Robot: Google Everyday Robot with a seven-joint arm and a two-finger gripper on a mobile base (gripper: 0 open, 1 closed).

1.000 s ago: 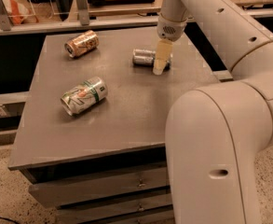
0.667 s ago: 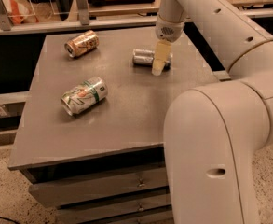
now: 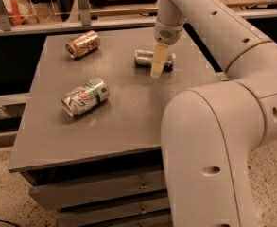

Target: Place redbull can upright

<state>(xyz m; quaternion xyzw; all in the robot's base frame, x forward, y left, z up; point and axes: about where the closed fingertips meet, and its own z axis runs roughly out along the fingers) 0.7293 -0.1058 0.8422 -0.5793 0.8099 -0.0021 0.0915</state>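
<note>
The redbull can (image 3: 143, 58) is slim and silver-blue. It lies on its side on the grey table (image 3: 128, 112), in the far right part, with its shiny end facing left. My gripper (image 3: 158, 64) hangs from the white arm and points down right at the can. It covers the can's middle and right part in the camera view. I cannot tell whether it touches the can.
An orange-copper can (image 3: 83, 44) lies on its side at the far left. A fatter silver-white can with a green band (image 3: 85, 96) lies on its side left of centre. My white arm and base (image 3: 209, 164) fill the right foreground. Drawers sit under the table.
My gripper has shifted slightly left, further over the redbull can. The three cans have not moved.
</note>
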